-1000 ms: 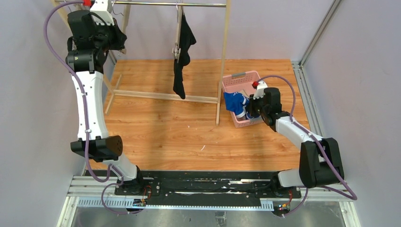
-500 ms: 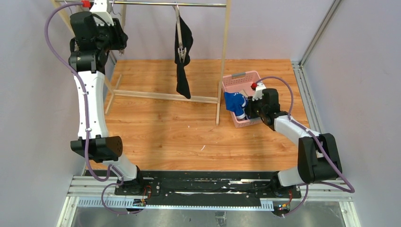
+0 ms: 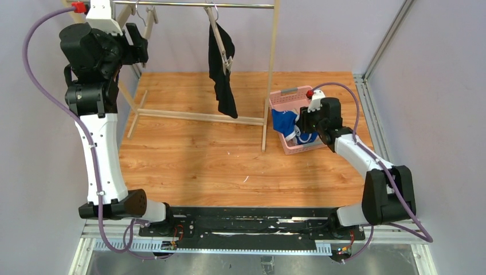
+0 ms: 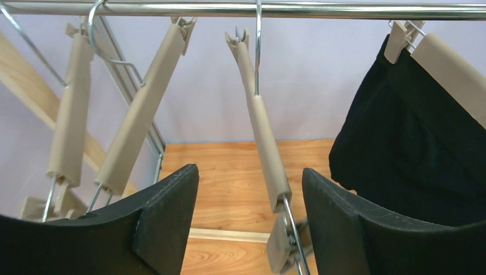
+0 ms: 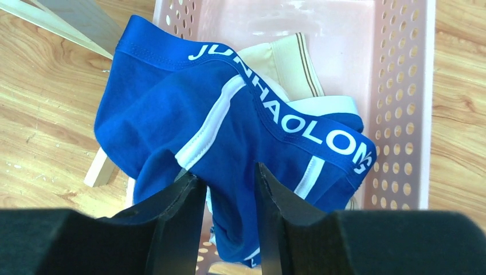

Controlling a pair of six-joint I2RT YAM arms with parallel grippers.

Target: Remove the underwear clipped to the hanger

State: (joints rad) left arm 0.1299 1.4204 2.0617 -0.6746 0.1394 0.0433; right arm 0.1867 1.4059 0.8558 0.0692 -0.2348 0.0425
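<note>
**One black pair left to unclip**

The black briefs (image 3: 221,69) are hanging from a clip hanger (image 4: 447,69) on the rail (image 4: 321,8) at the far side, just right of the bare hangers (image 4: 263,132). The left jaws are hovering up there, spread wide and holding nothing, facing the bare hangers rather than the cloth. To my eye they are needing to swing right, take a good fold of black fabric just under the clip (image 4: 399,40), and pull down steadily so the hanger isn't jumping off the rail.

Over on the right, the blue briefs (image 5: 229,109) are draping over the left rim of the pink basket (image 5: 401,86), on top of the cream briefs (image 5: 286,60). The right jaws are sitting narrowly parted with blue cloth in the gap. I cannot tell whether they are pinching it.
</note>
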